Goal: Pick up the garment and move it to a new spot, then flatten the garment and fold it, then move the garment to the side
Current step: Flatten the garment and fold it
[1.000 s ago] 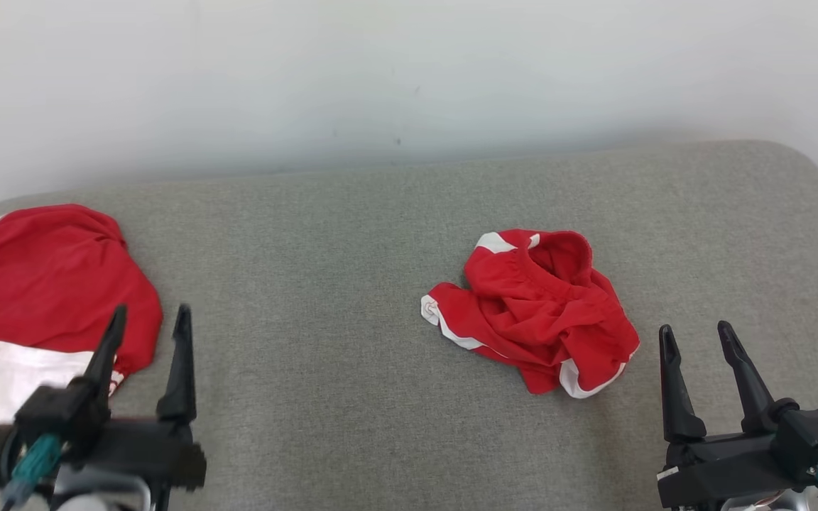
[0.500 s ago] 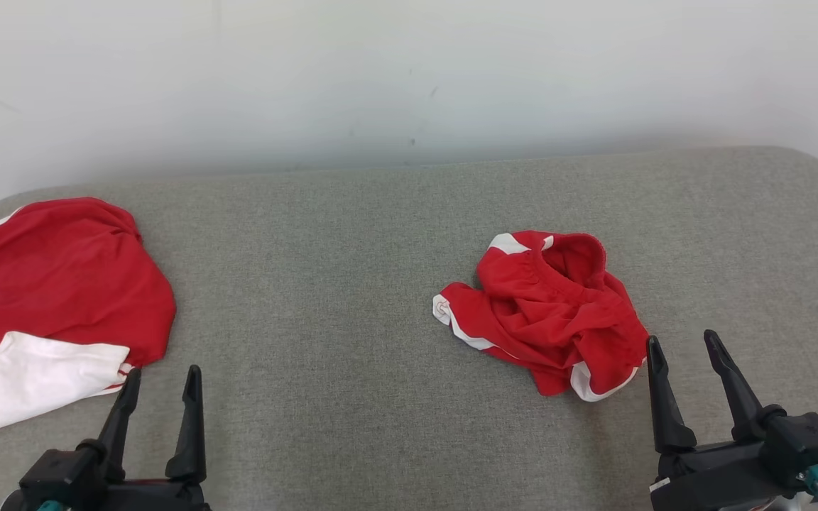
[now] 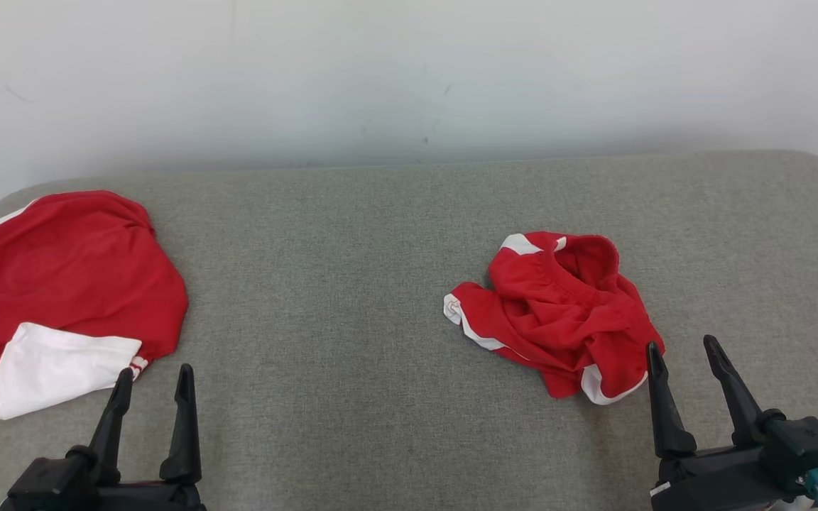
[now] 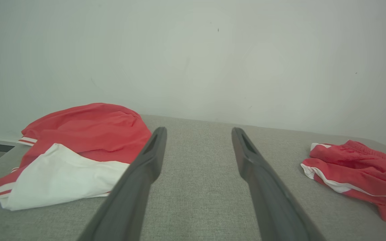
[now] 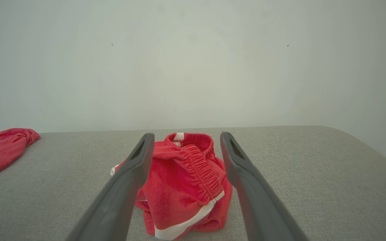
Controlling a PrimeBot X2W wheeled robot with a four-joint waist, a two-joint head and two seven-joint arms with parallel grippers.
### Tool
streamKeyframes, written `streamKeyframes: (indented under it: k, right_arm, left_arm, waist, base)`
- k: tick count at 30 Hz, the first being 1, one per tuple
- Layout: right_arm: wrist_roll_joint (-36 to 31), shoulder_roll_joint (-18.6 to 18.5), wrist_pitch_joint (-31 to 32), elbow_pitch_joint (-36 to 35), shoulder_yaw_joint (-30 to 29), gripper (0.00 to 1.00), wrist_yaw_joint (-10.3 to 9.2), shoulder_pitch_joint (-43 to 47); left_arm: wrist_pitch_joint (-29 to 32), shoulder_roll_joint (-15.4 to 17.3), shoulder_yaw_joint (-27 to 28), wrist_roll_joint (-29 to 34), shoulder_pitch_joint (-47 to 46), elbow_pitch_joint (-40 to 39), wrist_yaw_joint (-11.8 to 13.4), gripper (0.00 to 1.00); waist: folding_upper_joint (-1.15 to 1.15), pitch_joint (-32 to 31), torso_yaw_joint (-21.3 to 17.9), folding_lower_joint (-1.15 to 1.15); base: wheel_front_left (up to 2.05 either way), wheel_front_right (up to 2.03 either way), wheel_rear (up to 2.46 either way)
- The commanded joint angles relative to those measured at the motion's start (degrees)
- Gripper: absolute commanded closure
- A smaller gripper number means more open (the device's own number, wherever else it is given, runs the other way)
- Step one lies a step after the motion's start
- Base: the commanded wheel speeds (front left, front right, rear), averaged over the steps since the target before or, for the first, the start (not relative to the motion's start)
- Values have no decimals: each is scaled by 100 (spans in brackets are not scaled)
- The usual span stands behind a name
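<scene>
A crumpled red garment [image 3: 558,312] with white trim lies right of centre on the grey fabric surface [image 3: 338,284]. My right gripper [image 3: 682,345] stands open just in front of its near right corner, with nothing between the fingers. In the right wrist view the garment [image 5: 183,180] lies beyond the open right gripper [image 5: 187,135], elastic waistband up. My left gripper [image 3: 155,371] is open at the lower left, just off the near edge of a second, flatter red and white garment [image 3: 68,284]. In the left wrist view the left gripper [image 4: 198,130] is empty.
A pale wall rises right behind the surface. The second red and white garment [image 4: 79,140] lies near the surface's rounded far left corner. The crumpled garment [image 4: 357,167] shows at the right of the left wrist view. Bare grey fabric lies between the two garments.
The camera has shifted, so everything sits a little further right. My left gripper has drawn back and down from the red and white garment. The right gripper has barely moved.
</scene>
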Motion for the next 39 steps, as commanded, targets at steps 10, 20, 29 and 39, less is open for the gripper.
streamKeyframes:
  k: [10,20,29,39]
  right_arm:
    - [-48,-10,26,-16,10,0,-12,67]
    - [-67,-17,41,-7,-29,0,-12,117]
    - [-103,3,73,-18,-16,0,-12,135]
    - [-94,-10,93,-8,-2,0,-12,139]
  left_arm:
    - [-6,-234,214,291,6,144,-386,0]
    - [-5,-355,329,472,-12,251,-549,0]
    - [-5,-457,413,562,-3,315,-604,0]
    - [-5,-522,489,639,22,385,-650,0]
  waist:
    - [0,-57,28,0]
    - [0,-109,19,0]
    - [0,-157,11,0]
    - [0,-210,-20,0]
  base:
    - [0,0,0]
    - [0,0,0]
    - [0,0,0]
    - [0,0,0]
